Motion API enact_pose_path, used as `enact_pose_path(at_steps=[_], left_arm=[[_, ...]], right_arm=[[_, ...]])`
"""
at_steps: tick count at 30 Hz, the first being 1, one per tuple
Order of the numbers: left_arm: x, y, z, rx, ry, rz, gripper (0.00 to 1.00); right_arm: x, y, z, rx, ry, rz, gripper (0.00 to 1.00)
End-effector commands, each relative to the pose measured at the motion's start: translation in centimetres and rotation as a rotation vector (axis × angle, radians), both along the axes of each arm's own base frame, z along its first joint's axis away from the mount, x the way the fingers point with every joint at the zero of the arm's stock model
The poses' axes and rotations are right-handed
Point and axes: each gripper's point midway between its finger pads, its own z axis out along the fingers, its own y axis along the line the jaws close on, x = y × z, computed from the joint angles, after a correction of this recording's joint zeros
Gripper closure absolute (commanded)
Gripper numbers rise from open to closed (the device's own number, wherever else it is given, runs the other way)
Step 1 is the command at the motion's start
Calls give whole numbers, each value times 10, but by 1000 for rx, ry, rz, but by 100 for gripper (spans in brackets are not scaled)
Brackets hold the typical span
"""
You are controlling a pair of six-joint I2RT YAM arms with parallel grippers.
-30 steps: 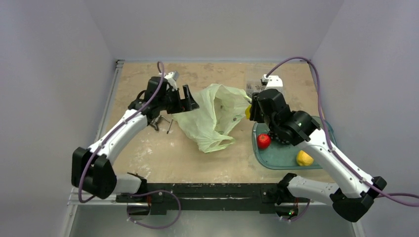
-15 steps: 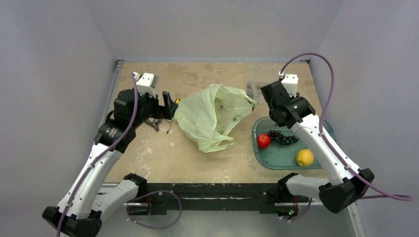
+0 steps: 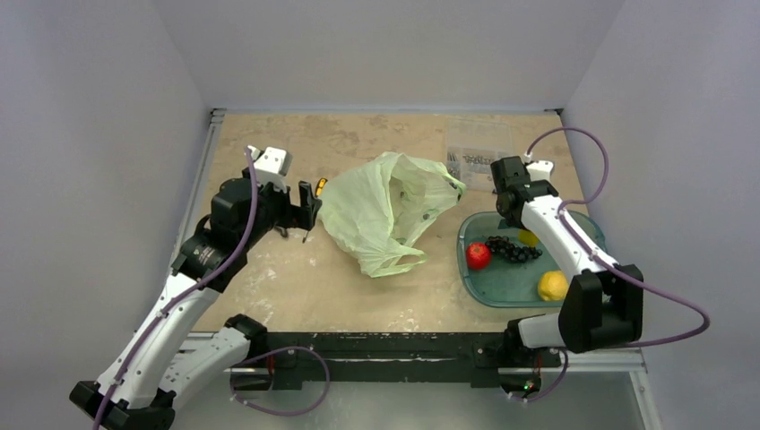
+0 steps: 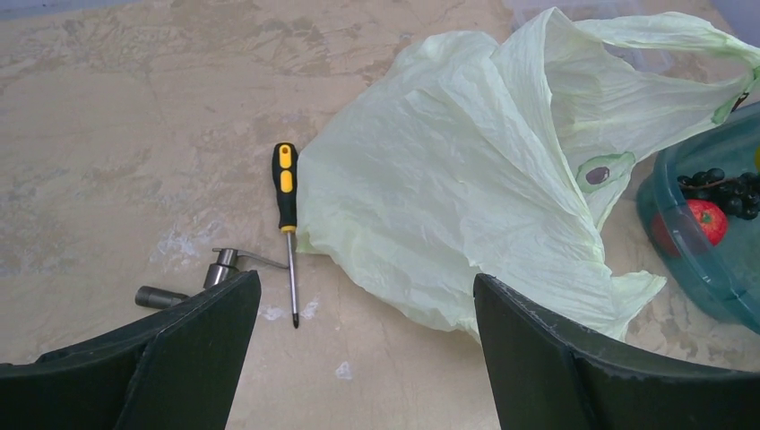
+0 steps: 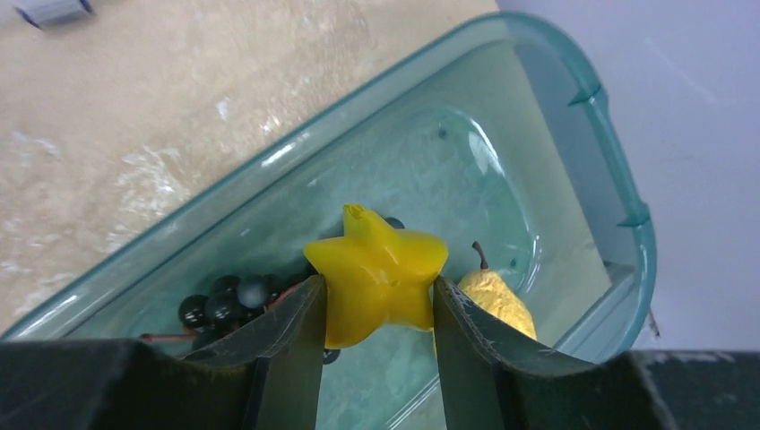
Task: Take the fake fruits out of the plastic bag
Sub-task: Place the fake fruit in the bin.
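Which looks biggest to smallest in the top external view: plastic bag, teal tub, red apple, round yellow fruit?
1. plastic bag
2. teal tub
3. red apple and round yellow fruit: they look about alike, so I won't rank them.

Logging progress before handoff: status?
Left claw open, empty, facing plastic bag. Right claw shut on yellow star fruit over tub. Apple, grapes already in tub. Screwdriver beside bag.

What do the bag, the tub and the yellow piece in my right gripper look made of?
The plastic bag: thin pale-green film, translucent, finely crinkled. The tub: rigid teal see-through plastic, glossy moulded rim. The yellow fruit: smooth shiny moulded plastic, apparently.
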Motion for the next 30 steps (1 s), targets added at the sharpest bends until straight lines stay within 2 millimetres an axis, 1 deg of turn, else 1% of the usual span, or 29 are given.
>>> enact_pose_path(at_steps=[1,3,5,7,9,11,16,18,20,22,25,26,27,28,29,30], left_arm=[[3,-1,7,20,-53,-2,11],[2,-4,6,25,-53,-13,11],[1,-5,6,30,-55,-19,11],[2,-3,6,34,-58,-10,10],[2,-1,6,40,-62,2,9],[2,1,6,45,-66,6,10],[3,0,4,51,-65,-1,9],[3,-2,2,51,-61,-5,9],[4,-2,1,53,-59,-5,9],[5,-1,0,56,-56,-1,9],[5,-1,-1,58,-54,1,9],[5,-1,-1,58,-55,0,9],[4,0,0,54,-58,2,9],[3,0,2,48,-63,2,9],[1,-1,6,40,-74,-3,9],[0,-2,9,30,-86,-9,9]], right_arm=[[11,-3,-17,37,-62,-82,95],[16,-6,-18,41,-84,-88,92],[18,-6,-23,54,-71,-90,85],[19,-4,-30,71,-52,-89,82],[20,0,-35,99,-42,-74,75],[19,4,-38,125,-40,-68,63],[16,8,-36,161,-59,-57,39],[13,9,-35,166,-57,-55,32],[10,8,-30,168,-57,-61,29],[5,8,-16,171,-82,-61,28],[3,11,18,198,-159,-20,25],[3,16,31,222,-191,12,25],[3,25,48,271,-242,60,24],[4,35,61,322,-280,117,22],[3,44,75,361,-326,182,19],[1,53,87,401,-368,233,13]])
